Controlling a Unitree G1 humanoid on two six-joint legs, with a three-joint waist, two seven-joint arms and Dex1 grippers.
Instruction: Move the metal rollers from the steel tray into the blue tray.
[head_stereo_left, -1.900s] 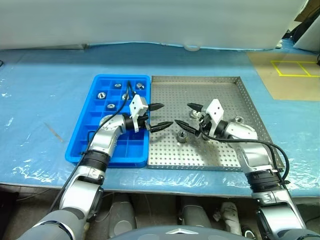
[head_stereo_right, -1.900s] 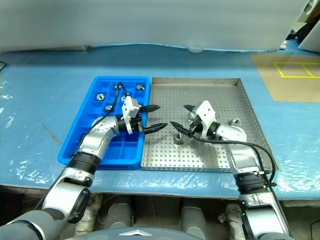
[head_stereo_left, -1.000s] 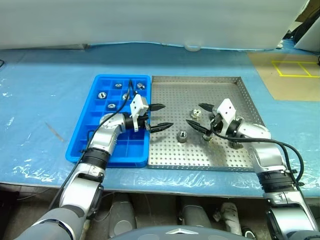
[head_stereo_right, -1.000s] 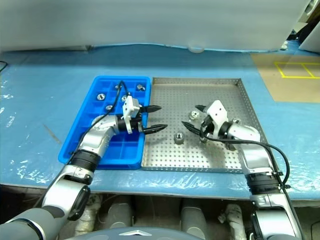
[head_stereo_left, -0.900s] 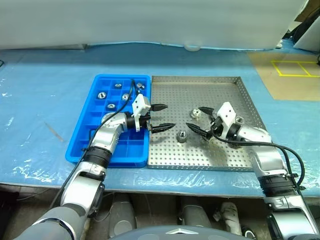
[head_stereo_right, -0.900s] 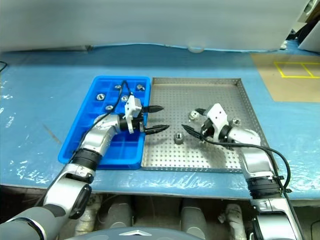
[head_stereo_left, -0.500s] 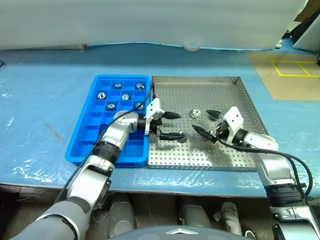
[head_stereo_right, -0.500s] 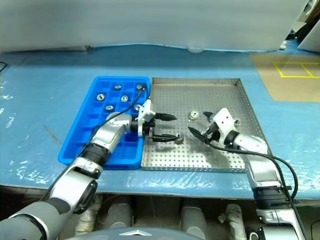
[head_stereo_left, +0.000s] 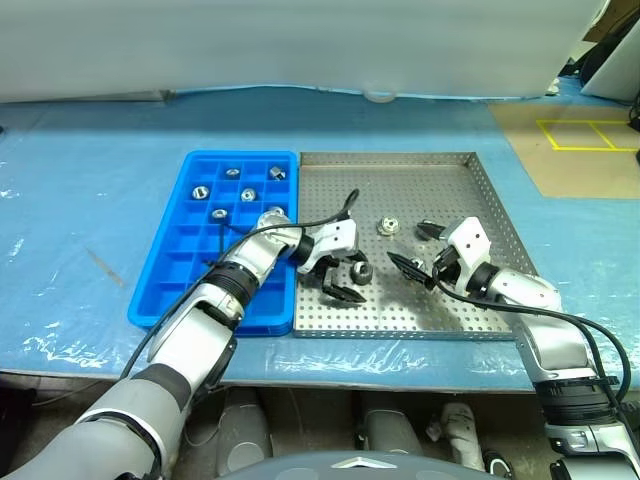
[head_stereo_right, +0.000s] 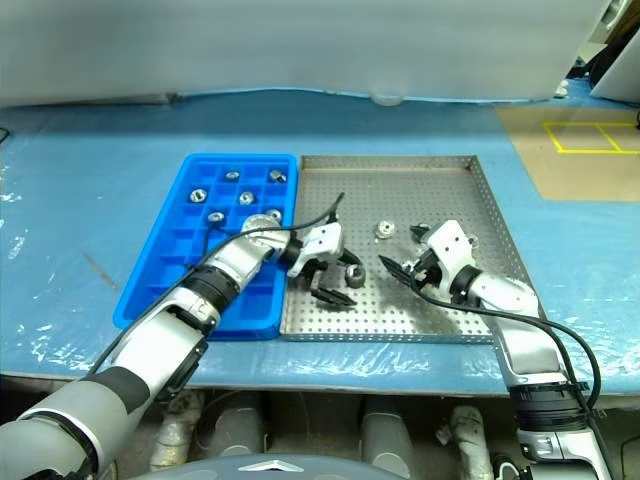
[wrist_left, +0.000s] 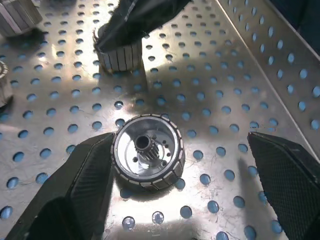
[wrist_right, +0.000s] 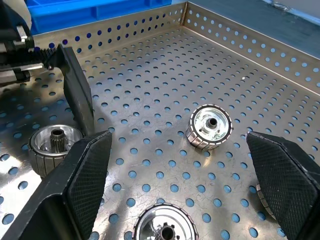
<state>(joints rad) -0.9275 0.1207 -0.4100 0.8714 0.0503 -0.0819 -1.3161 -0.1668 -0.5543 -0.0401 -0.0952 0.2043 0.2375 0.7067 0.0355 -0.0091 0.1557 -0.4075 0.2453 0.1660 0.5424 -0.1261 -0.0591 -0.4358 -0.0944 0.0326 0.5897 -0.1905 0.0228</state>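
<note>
- A blue-covered table (head_stereo_left: 90, 200) holds two trays side by side: the blue tray (head_stereo_left: 170, 270) toward nine o'clock and the steel tray (head_stereo_left: 400, 180) toward three o'clock, their long edges touching.
- The blue tray has a grid of small square compartments. Several metal rollers (head_stereo_left: 248, 194) sit in single compartments near its twelve o'clock end.
- The steel tray has a perforated floor and low raised rims.
- The left gripper (head_stereo_left: 347, 274) reaches across the shared edge of the trays and is low over the steel tray's floor, near its nine o'clock side.
- Its two black fingers stand wide apart on either side of one roller (wrist_left: 147, 158), which lies flat on the holes with its toothed centre facing up.
- One finger pad (wrist_left: 85, 175) touches or nearly touches that roller's rim; the other finger is well apart from it. The roller is not lifted.
- The right gripper (head_stereo_left: 418, 248) hangs low over the middle of the steel tray, toward two o'clock from the left gripper. Its fingers are spread wide and hold nothing.
- Another roller (head_stereo_left: 388, 227) lies loose on the steel tray at about ten o'clock from the right gripper.
- The right wrist view shows a further roller (wrist_right: 159, 226) on the floor between that gripper's fingers, with no finger touching it.
</note>
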